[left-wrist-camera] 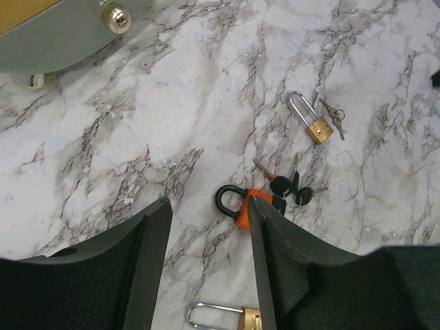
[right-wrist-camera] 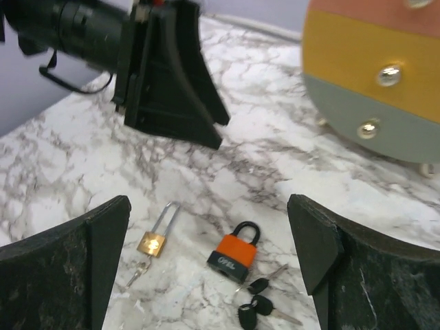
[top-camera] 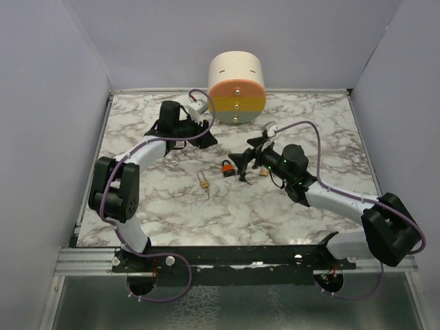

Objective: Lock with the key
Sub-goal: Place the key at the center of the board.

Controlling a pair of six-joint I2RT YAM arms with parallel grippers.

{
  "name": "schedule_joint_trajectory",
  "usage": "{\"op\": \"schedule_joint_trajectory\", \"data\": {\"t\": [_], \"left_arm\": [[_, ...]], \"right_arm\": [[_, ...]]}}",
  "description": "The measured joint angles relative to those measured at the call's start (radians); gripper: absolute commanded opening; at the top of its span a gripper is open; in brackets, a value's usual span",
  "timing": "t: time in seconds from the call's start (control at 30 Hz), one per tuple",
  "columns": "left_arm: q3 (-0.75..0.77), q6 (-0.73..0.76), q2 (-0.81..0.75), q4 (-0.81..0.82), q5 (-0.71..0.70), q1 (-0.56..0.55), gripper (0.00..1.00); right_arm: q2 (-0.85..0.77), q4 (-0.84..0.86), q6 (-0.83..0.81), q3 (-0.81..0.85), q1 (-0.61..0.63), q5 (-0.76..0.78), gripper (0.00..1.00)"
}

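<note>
The key [right-wrist-camera: 258, 306] bunch lies on the marble worktop [right-wrist-camera: 69, 158], just beside an orange padlock [right-wrist-camera: 234, 251]. The padlock's black band carries small lettering, possibly a brand, too blurred to read. The right fingers [right-wrist-camera: 75, 254] are spread wide over both, and the left fingers [left-wrist-camera: 137, 275] are parted and empty.

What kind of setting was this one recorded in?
Probably a lab test cell, not a home: plain walls box in a marble-patterned tabletop, two robot arms are bolted at its near edge, and padlocks lie staged.
</note>
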Motion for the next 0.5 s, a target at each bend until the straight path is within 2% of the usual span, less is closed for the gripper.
{"op": "schedule_joint_trajectory", "data": {"t": [0.23,0.37,0.5], "left_arm": [[-0.109,-0.037,-0.103,0.052,-0.025,0.097,0.52],[-0.182,-0.075,-0.158,0.106,-0.047,0.187,0.52],[-0.208,-0.094,-0.166,0.128,-0.060,0.215,0.52]], "right_arm": [[0.121,-0.124,-0.103,0.066,0.203,0.033,1.00],[0.190,-0.171,-0.114,0.102,0.224,0.039,1.00],[0.257,-0.223,-0.117,0.160,0.232,0.052,0.88]]}}
